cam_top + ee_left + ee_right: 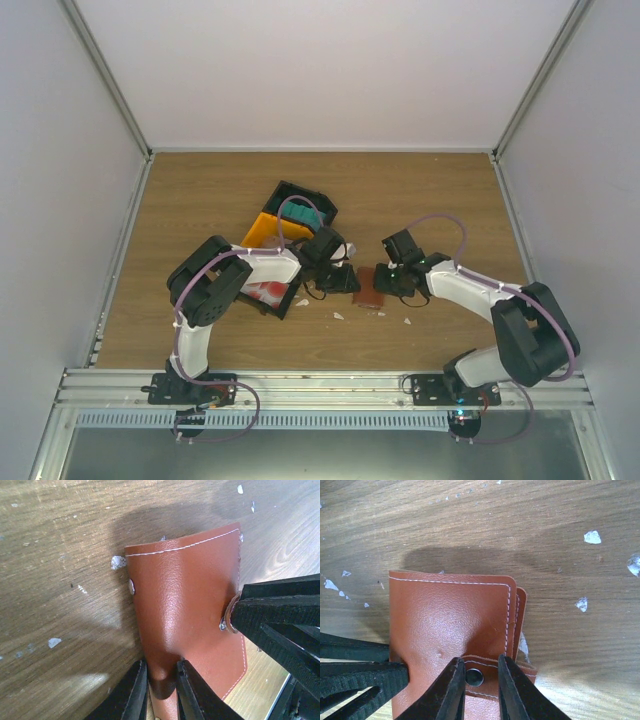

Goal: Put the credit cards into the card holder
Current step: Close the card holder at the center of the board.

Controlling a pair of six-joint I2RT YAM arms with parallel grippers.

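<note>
Top external view: both arms reach from the near rail to mid-tabletop (200, 190), where the left gripper (345, 279) and the right gripper (390, 280) meet over the card holder (370, 291), which lies closed and flat. Beside the left forearm a black bin (288, 306) holding red-and-white credit cards (262, 293) is shown. Farther back stand a yellow bin (262, 232) and a second black bin (292, 190) holding teal cards (306, 216). No card is carried.

Left wrist view: the left gripper (160, 667) is shown with its jaws drawn close, pinching the near edge of the holder. Right wrist view: the right gripper (480, 669) is shown with its jaws narrowly set, closing on the snap strap (526, 670).

The step in hand is judged to be the unfastening of the strap. It is best done with the body held down by the left jaws while the strap is peeled up and away from its stud in a short arc, so that the holder is neither dragged nor lifted. Afterwards the pockets should be laid facing up.

Cards and bins are shown only from above, where the fingertips are masked by the gripper bodies. The dark snap stud and the layered edges are shown only at the right wrist. The bowed outer face, and the right finger meeting the strap end, are shown only at the left wrist.
</note>
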